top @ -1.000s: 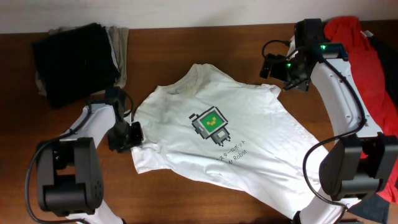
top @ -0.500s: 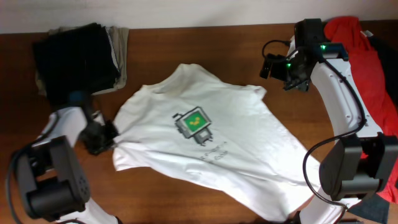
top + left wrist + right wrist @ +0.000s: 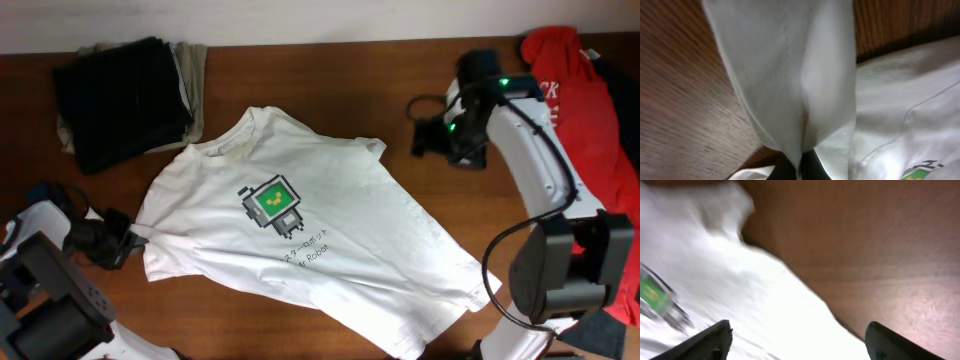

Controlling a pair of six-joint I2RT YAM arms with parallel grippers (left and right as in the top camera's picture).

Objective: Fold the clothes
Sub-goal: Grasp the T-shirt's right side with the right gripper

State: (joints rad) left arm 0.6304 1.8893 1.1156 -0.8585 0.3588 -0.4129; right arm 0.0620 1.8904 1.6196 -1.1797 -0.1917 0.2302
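Clamped with left pincer [image 3: 118, 240] on a sleeve of the shirt [image 3: 300, 230], beside its collar-to-hem axis; open with right pincer [image 3: 432, 140], near the opposite sleeve, not touching.

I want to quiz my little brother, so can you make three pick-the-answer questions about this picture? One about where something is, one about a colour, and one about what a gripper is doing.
1. Where on the table is the black folded pile?
A middle
B far left corner
C near right corner

2. What colour is the robot print on the white T-shirt?
A green
B purple
C orange

3. What is the left gripper doing?
A wide open
B out of sight
C shut on the sleeve

Answers:
1. B, the pile lies at the far left edge.
2. A, its square face is green.
3. C, the left wrist view shows white cloth pinched.
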